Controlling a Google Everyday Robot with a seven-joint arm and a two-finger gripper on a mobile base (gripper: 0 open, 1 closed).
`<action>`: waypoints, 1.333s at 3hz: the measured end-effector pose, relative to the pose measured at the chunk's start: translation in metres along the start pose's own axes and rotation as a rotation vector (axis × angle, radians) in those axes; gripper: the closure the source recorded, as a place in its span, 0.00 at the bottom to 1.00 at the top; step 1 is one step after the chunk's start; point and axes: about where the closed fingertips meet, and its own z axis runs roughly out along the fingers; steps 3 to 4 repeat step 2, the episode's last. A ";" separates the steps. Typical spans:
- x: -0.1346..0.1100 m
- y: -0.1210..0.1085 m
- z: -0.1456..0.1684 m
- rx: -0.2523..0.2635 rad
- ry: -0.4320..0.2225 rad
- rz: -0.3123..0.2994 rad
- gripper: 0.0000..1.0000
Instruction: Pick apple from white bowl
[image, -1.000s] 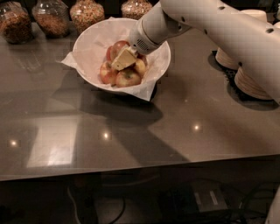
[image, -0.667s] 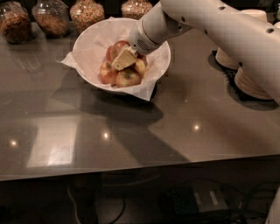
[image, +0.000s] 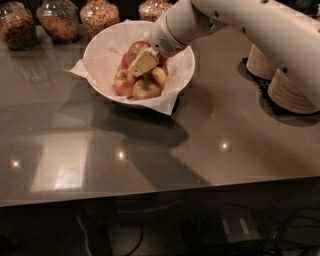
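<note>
The white bowl (image: 100, 47), wide and lined with crumpled white paper, stands at the back middle of the dark countertop. It holds several apples. The largest, dull red-brown apple (image: 133, 50) lies at the back of the pile, partly hidden. Smaller yellow-and-red apples (image: 146, 89) lie in front of it. My gripper (image: 143, 61) reaches down into the bowl from the upper right. Its pale tip rests over the middle of the pile, against the large apple's front. The white arm (image: 240, 25) covers the bowl's right rim.
Several glass jars of grain and nuts (image: 59, 19) line the back edge behind the bowl. Stacked tan paper bowls (image: 292, 90) stand on a dark mat at the right. The counter's front edge (image: 150, 197) runs across the lower part, with cables below.
The gripper's tip sits very slightly higher in the bowl than a second ago. The back apple has risen slightly with it; the bowl has not visibly moved.
</note>
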 end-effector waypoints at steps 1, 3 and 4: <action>-0.015 -0.004 -0.033 0.024 -0.025 -0.043 1.00; -0.024 -0.006 -0.068 0.026 0.001 -0.106 1.00; -0.024 -0.006 -0.068 0.026 0.001 -0.106 1.00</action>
